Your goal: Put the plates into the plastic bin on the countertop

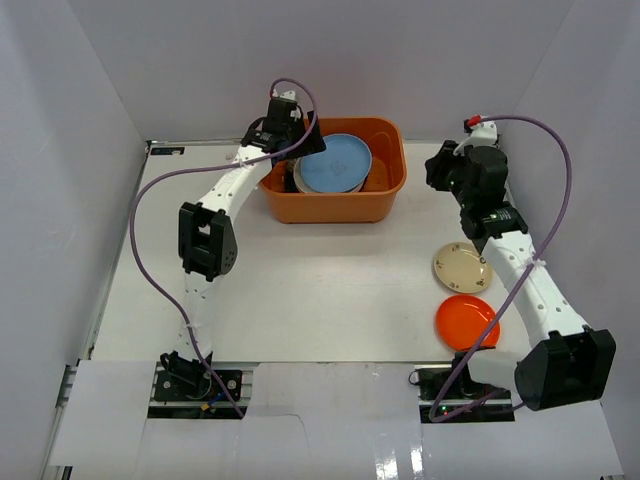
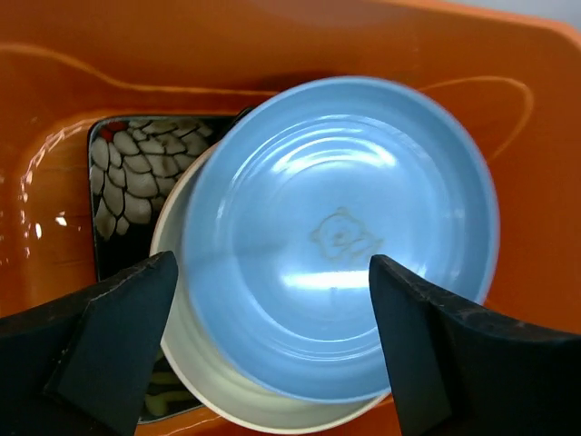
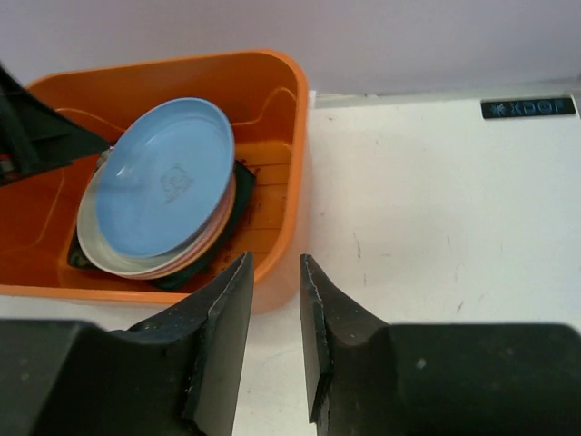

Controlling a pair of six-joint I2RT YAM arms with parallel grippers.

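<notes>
Nearest the arm bases, an orange plate (image 1: 467, 322) is seen lying flat on the countertop (image 1: 320, 290), with a tan plate (image 1: 462, 267) just beyond it. Further back, the right gripper (image 3: 274, 272) is held with its jaws only narrowly parted and nothing between them. The plastic bin (image 1: 335, 208) is set near the far wall, and a tilted stack is held in it: a light blue plate (image 2: 381, 163) on top and a cream plate (image 2: 209, 381) beneath, over a dark scale-patterned dish (image 2: 136, 173). A faint bear-face emblem (image 2: 343, 234) is embossed at the blue plate's centre. The left gripper (image 2: 272, 268) is spread wide above it, empty. Pale characters on a small dark label (image 3: 528, 107) at the counter's edge are too blurred to be read.
</notes>
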